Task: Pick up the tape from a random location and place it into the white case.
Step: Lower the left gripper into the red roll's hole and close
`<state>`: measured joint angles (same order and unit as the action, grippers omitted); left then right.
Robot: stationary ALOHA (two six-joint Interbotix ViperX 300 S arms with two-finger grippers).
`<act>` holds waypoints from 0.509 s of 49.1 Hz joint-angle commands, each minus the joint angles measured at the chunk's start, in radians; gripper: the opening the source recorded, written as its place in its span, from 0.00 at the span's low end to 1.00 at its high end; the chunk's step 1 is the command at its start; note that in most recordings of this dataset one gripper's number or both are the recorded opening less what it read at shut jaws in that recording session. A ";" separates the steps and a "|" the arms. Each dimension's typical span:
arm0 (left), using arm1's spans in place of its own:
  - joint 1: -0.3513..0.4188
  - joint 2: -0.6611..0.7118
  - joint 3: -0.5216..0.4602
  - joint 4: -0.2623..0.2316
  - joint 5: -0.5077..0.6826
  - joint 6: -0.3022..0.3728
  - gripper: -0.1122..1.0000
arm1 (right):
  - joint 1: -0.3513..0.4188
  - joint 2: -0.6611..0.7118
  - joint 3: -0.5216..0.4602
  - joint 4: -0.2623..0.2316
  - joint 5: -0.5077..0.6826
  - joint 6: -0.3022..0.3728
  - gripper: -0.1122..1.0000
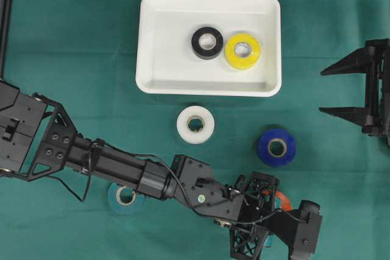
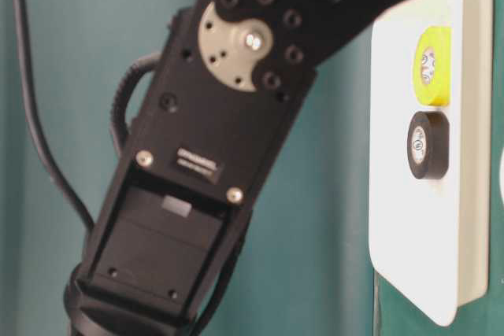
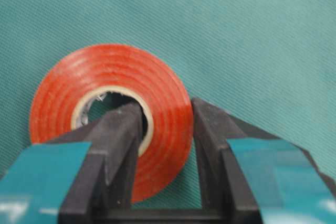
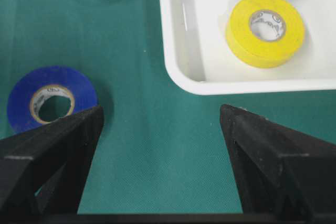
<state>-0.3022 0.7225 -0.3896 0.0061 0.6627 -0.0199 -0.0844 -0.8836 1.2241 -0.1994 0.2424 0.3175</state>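
Observation:
A red tape roll (image 3: 100, 93) lies flat on the green cloth near the front edge. My left gripper (image 3: 165, 124) is shut on it, one finger inside the core and the other against the outer side. From overhead only a sliver of the red tape (image 1: 282, 199) shows beside the left gripper (image 1: 277, 204). The white case (image 1: 152, 41) sits at the back middle and holds a black roll (image 1: 207, 42) and a yellow roll (image 1: 242, 50). My right gripper (image 1: 322, 92) stands open at the right, with bare cloth between its jaws (image 4: 161, 114).
A white roll (image 1: 195, 124) lies just in front of the case and a blue roll (image 1: 277, 147) to its right, near the left gripper. A light blue roll (image 1: 126, 196) sits partly under the left arm. The case rim (image 4: 194, 35) is close ahead of the right gripper.

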 commanded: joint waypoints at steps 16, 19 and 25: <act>-0.008 -0.023 -0.025 -0.002 0.002 0.000 0.31 | 0.002 0.008 -0.008 0.002 -0.005 0.003 0.86; -0.011 -0.026 -0.031 -0.002 0.002 0.000 0.31 | 0.002 0.009 -0.008 0.002 -0.005 0.003 0.86; -0.012 -0.037 -0.044 -0.002 0.026 0.000 0.31 | 0.002 0.008 -0.008 0.002 -0.003 0.003 0.86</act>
<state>-0.3037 0.7225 -0.4034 0.0061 0.6780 -0.0199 -0.0844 -0.8820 1.2241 -0.1994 0.2424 0.3191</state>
